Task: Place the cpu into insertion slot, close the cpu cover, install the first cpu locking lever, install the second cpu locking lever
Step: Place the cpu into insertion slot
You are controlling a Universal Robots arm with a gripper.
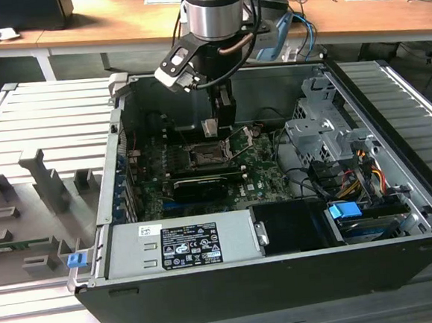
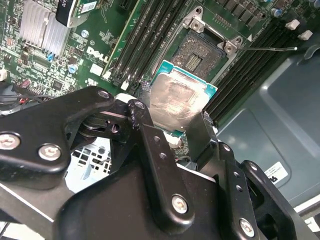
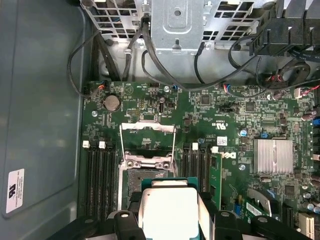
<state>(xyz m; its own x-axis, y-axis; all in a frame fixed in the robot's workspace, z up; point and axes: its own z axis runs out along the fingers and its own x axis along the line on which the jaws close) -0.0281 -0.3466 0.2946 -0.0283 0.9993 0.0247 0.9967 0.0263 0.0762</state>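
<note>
Over green motherboard, jaws pinch a silvery, teal-edged cpu.

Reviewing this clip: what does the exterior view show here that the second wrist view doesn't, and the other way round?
Exterior view: the whole open computer case, the arm reaching down into it, and the grey power supply at the front. Second wrist view: close up, the gripper with its fingers clamped on opposite edges of the cpu, and the bare contact field inside the insertion slot. Both: the cpu held off the board, close to the open slot, not yet seated.
</note>
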